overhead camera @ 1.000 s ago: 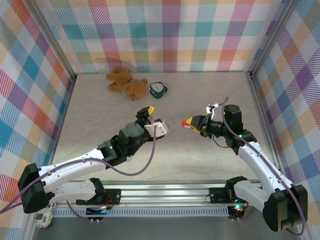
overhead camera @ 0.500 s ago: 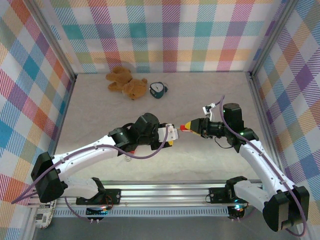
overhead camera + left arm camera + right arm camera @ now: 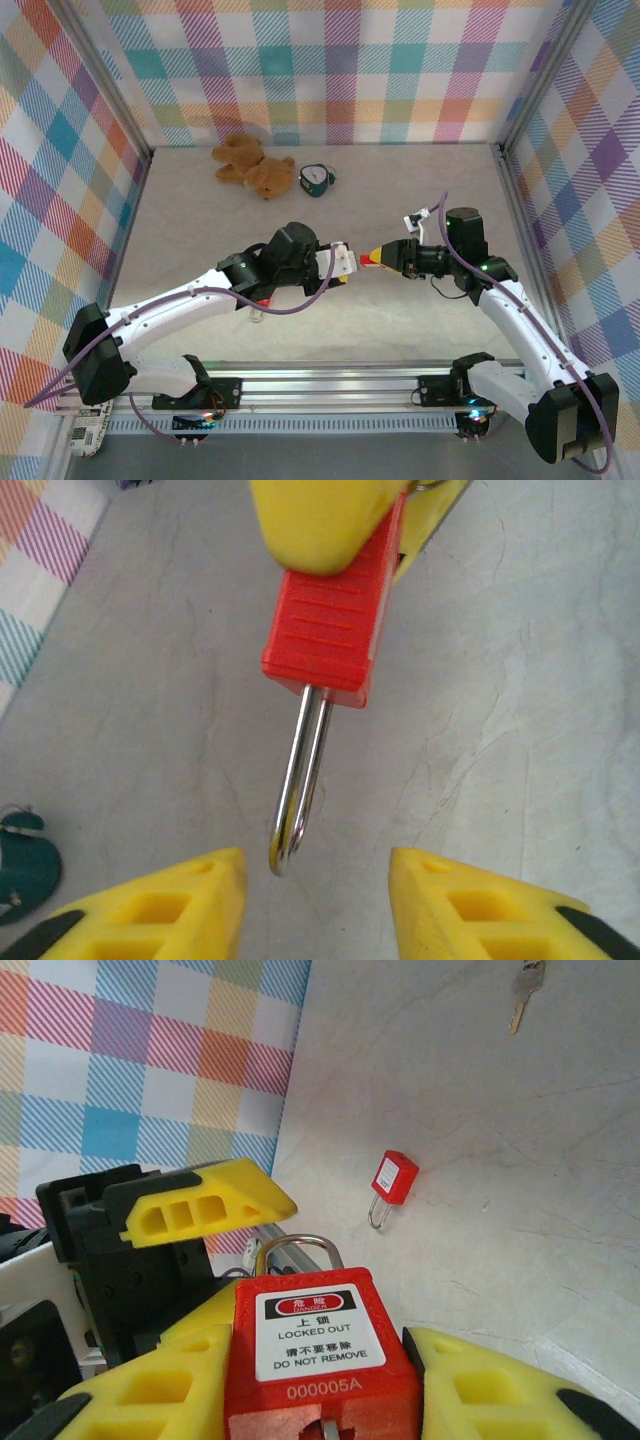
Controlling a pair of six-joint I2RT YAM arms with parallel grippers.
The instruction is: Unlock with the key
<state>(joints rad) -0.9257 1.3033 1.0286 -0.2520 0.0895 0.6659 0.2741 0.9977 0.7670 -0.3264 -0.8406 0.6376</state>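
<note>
1. Nearest us, the left arm (image 3: 170, 315) folds back to an elbow at the near left corner. Its forearm then reaches right and away across the grey table (image 3: 420, 190), with the wrist turned so the gripper points right.
2. The right arm (image 3: 520, 320) bends at the near right corner and climbs up and to the left. Its wrist is held above the table and points left, nose to nose with the other arm.
3. The right gripper (image 3: 320, 1330) is clamped on the body of a red padlock (image 3: 320, 1360), one yellow finger on each side. We read LOCKED OUT, DO NOT REMOVE on its white label.
4. The padlock's silver shackle (image 3: 300, 780) sticks out towards the left gripper (image 3: 315, 860). That gripper's fingers (image 3: 150, 915) stand apart, one on each side of the loop's tip, and the left wrist view shows a gap on both sides.
5. A second red padlock (image 3: 394, 1178) lies flat on the table near the left forearm, apart from both grippers.
6. The key (image 3: 524, 992) lies flat on the bare table, well beyond that second padlock in the right wrist view, and neither gripper holds it.
7. At the far end we see a brown teddy bear (image 3: 252, 166) lying with a teal alarm clock (image 3: 317, 179) just beside it, both in front of the plaid back wall (image 3: 350, 70).
</note>
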